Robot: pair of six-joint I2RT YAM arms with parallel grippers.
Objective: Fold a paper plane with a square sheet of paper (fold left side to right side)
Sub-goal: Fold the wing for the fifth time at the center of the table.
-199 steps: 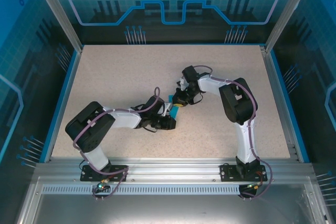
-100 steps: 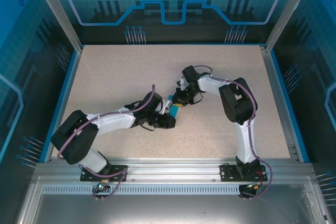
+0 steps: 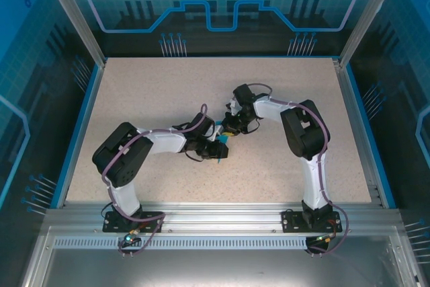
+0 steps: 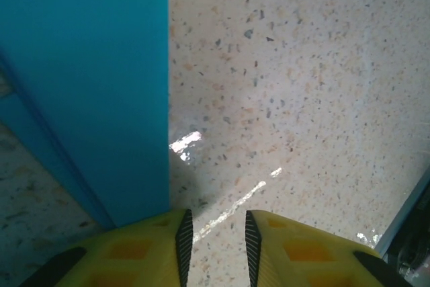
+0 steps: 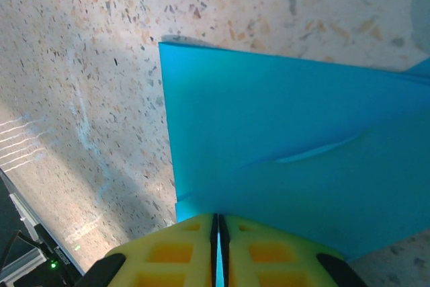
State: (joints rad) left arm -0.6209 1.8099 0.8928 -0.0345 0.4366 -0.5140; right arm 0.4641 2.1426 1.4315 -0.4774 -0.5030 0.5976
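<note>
The square sheet of paper (image 5: 289, 146) is teal-blue and folded, with a crease running across it. My right gripper (image 5: 218, 218) is shut on its near edge, and the sheet stands up off the speckled table. In the top view a small patch of the paper (image 3: 222, 140) shows between the two wrists at mid-table. My left gripper (image 4: 215, 223) is open, with bare table between its yellow fingers (image 4: 161, 243). The paper (image 4: 80, 85) hangs just left of them, its straight edge in line with the left finger. From above, the left gripper (image 3: 220, 151) sits just below the right gripper (image 3: 228, 134).
The speckled table (image 3: 154, 99) is bounded by a darker blue border strip (image 3: 77, 132) on the left, back and right, and an aluminium rail (image 3: 215, 216) in front. Both arm bases stand on that rail.
My left arm's elbow swung out to the lower left and back, and its gripper has edged up toward the paper. The right arm and the paper have stayed put.
</note>
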